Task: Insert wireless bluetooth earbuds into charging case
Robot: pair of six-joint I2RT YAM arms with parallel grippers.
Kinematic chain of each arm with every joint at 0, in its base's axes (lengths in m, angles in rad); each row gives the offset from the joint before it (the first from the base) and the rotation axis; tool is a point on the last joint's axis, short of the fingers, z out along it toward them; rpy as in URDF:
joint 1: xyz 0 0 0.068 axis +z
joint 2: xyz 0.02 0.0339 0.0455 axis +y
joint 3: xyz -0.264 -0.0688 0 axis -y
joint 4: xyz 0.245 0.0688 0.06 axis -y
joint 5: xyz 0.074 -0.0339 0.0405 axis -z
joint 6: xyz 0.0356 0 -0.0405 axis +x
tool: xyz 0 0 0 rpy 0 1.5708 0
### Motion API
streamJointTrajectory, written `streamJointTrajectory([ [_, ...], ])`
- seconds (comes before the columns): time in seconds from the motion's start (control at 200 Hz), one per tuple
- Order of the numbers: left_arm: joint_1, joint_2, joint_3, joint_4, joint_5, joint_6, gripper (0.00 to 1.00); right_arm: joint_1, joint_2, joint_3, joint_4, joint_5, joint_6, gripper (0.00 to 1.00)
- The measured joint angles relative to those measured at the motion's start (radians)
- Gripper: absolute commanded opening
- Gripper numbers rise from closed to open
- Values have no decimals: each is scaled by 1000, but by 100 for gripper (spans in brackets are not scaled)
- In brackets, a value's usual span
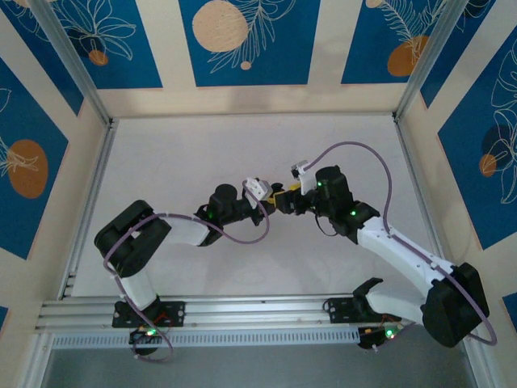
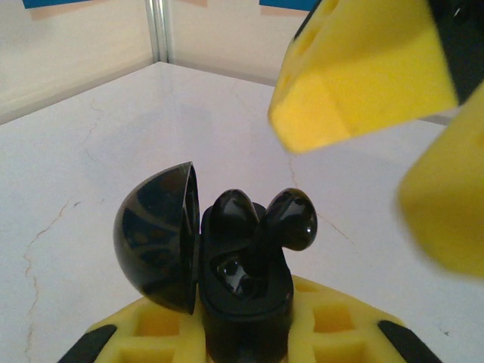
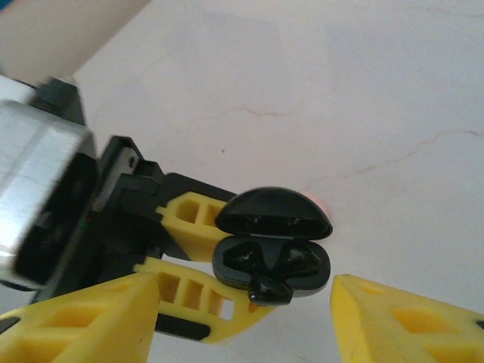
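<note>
Where the two arms meet in the middle of the white surface, the left jaws are closed tight on the black case. They squeeze it between yellow fingers and hold it over the surface. The round lid is open and stands up at one side of the case. Two black earbuds sit in the case, and their round heads poke up above the rim. From the right wrist, one earbud sticks out past the near edge. The right jaws are open, with nothing in them. Their fat yellow fingers hang close by the earbuds and do not touch them. Blue and cream walls stand around the surface. A purple cable loops over the right arm.
</note>
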Motion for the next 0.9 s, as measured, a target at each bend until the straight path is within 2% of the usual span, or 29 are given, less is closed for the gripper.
streamJointTrajectory([
  [0.235,0,0,0,6,0,0,19,-57,-62,0,2,-98,32,61],
  [0.5,0,-4,0,7,0,4,19,-191,-77,0,-4,-294,130,45],
  [0.665,0,-4,0,7,1,3,19,-257,-20,-18,19,-433,201,34],
  [0.9,0,-5,0,7,1,4,19,-283,113,-33,71,-556,273,30],
])
